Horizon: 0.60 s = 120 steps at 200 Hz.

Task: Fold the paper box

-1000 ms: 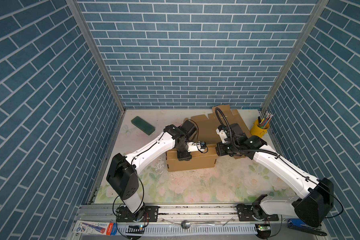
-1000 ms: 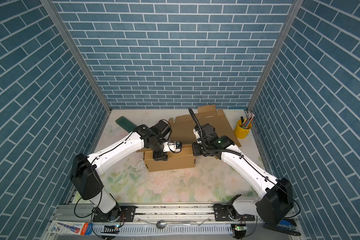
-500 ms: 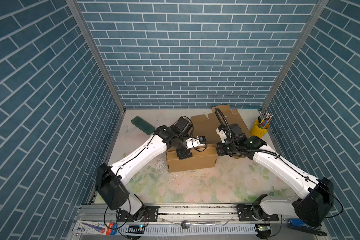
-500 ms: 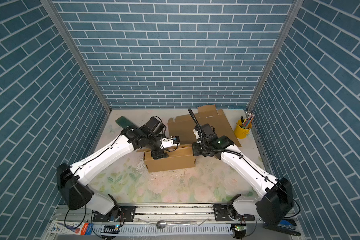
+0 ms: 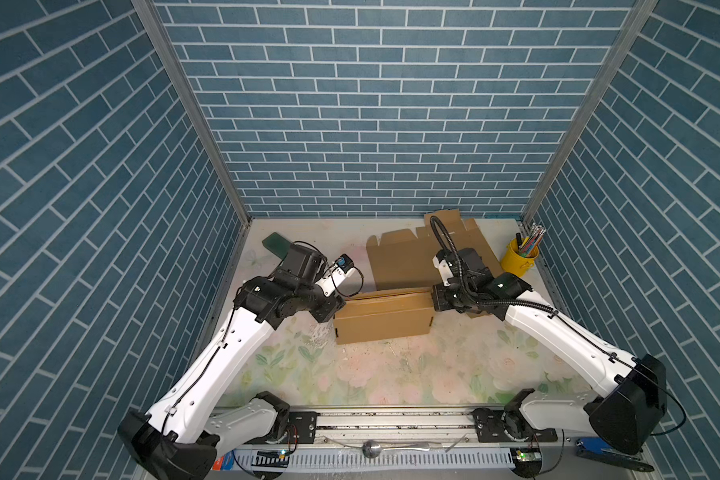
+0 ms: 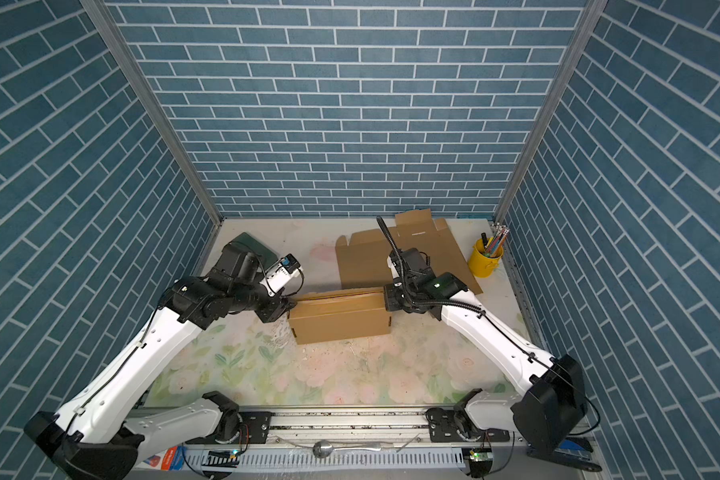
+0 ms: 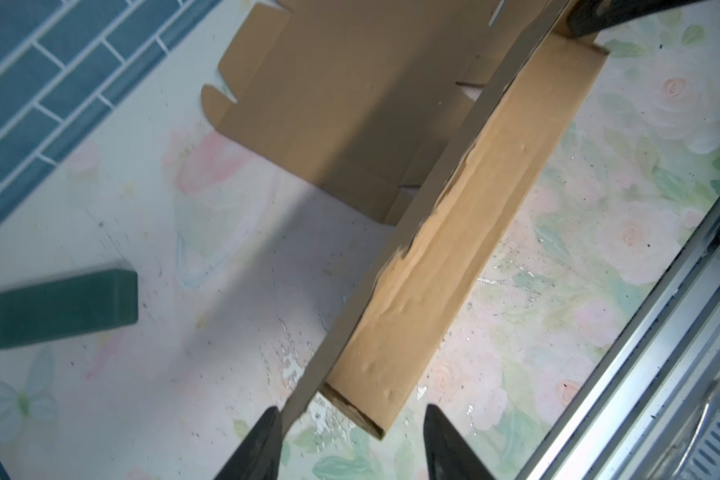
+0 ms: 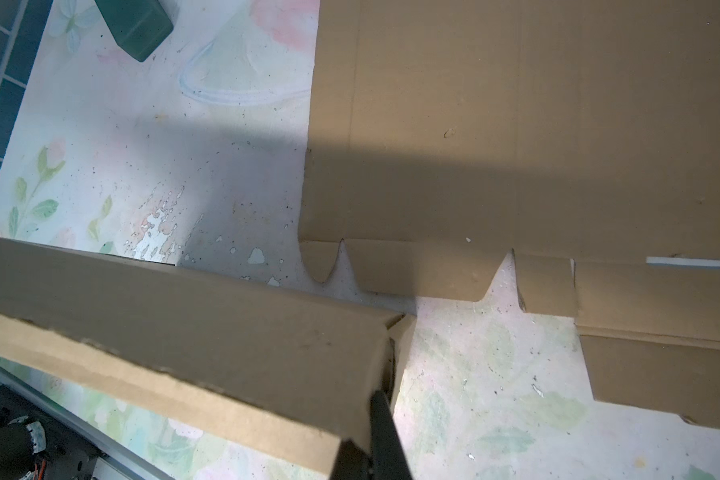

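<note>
In both top views the left arm [image 5: 302, 264] half covers the green block [image 5: 273, 245], left of centre; in the left wrist view it looks smeared, perhaps by motion. The right wrist frame crops the right gripper [image 8: 368, 432] to its tips and cuts off the paper box [image 8: 184, 332].

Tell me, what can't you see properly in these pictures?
- Left hand: the left wrist view's edge cuts off all but its fingertips; in both top views the left arm covers it.
- Right hand: only fingertips show, pinching the paper box, at the right wrist view's edge.
- Green block: partly behind the left arm in a top view; blurred in the left wrist view.
- Pencils in the yellow cup: too small to count.
</note>
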Available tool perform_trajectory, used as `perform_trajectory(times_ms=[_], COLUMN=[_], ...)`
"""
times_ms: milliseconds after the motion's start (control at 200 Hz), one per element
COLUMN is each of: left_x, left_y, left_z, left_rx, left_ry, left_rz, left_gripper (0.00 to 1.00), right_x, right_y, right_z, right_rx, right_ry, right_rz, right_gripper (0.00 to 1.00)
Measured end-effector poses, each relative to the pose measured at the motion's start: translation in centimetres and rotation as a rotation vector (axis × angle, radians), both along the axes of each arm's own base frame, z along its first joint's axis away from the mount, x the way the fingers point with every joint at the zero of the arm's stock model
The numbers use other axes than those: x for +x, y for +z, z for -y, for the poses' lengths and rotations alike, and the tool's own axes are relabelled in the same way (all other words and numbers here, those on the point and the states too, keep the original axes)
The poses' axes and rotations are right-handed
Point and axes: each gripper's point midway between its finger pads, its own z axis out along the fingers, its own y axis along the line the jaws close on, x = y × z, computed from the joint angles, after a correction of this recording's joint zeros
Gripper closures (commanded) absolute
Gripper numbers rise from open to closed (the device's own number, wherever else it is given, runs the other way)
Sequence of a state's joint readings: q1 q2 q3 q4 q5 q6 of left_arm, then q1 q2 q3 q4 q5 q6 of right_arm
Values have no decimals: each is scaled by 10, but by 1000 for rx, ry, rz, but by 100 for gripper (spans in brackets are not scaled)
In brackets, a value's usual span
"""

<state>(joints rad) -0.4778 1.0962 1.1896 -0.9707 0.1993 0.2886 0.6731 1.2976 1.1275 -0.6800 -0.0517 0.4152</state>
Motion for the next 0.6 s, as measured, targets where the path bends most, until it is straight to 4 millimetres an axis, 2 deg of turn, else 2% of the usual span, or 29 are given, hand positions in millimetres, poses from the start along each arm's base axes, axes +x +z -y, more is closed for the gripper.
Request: perform_trajectory(times_ms=[75, 165, 485, 600], left_x=[-5, -1, 20, 25], left_y=[-11, -17, -31, -31], left_z=[-10, -19, -25, -27], left_rx=[13, 19, 56, 71], left_ry=[38, 87, 123, 123], left_rz=[-37, -57, -90, -85], left_gripper=[47, 48, 54, 52], right_x=[0, 1, 0, -1], right_y=[-1, 0, 0, 0], right_z=[0, 0, -1, -1], right_rx=[0, 1, 0, 0], right_ry=[0, 0, 2, 3], right_rz=[1, 3, 6, 6], right_gripper=[100, 100, 100, 100])
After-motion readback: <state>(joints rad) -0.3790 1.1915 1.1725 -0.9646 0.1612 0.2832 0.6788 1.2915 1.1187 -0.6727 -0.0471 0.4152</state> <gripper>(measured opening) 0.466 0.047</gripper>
